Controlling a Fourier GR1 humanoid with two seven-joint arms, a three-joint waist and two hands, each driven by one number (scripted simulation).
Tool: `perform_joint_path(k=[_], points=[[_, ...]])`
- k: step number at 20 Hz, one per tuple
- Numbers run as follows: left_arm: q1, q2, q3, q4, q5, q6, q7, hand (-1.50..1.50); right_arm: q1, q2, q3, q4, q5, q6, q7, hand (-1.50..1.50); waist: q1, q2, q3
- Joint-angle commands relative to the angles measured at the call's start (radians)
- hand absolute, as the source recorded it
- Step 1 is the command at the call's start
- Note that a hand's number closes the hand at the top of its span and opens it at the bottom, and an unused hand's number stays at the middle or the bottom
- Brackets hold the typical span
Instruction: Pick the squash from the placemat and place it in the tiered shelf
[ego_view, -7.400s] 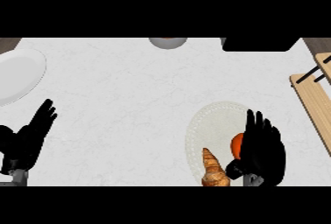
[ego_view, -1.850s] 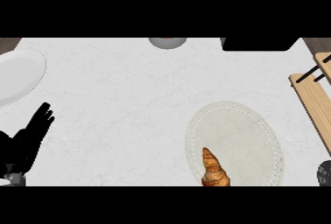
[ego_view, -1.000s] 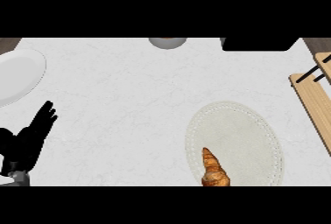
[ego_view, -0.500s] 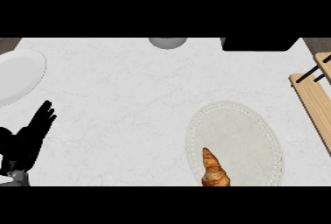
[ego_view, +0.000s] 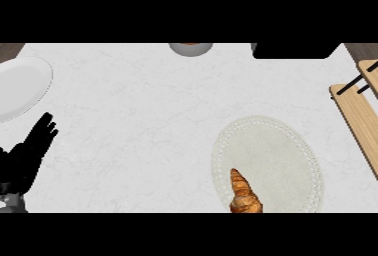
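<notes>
The cream oval placemat (ego_view: 277, 155) lies at the lower right of the counter. A brown croissant (ego_view: 243, 193) rests on its lower left part. No squash shows anywhere in view. The wooden tiered shelf (ego_view: 359, 114) with black posts runs along the right edge. My left hand (ego_view: 28, 152) rests open at the lower left, fingers straight and pointing up. My right hand is out of view.
A white plate (ego_view: 21, 86) sits at the upper left edge. A grey bowl (ego_view: 190, 48) stands at the top centre, and a black block (ego_view: 294, 50) at the top right. The white counter (ego_view: 148, 115) spreads between them.
7.4 s ago my right hand lay on the placemat over an orange thing; hand and orange thing are now gone. In the last second my left hand has moved slightly left.
</notes>
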Motion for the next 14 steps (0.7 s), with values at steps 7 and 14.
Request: perform_joint_path(k=[7, 14], points=[[0.055, -0.03, -0.014, 0.008, -0.014, -0.002, -0.025, 0.0, -0.181, -0.131, 0.109, -0.347, 0.148, 0.465, 0.14, -1.5, -0.024, -0.016, -0.005], [0.054, -0.005, 0.021, 0.01, -0.024, 0.027, -0.013, 0.0, -0.272, -0.136, 0.131, -0.516, 0.245, 0.758, 0.045, -1.5, -0.066, -0.042, -0.011]])
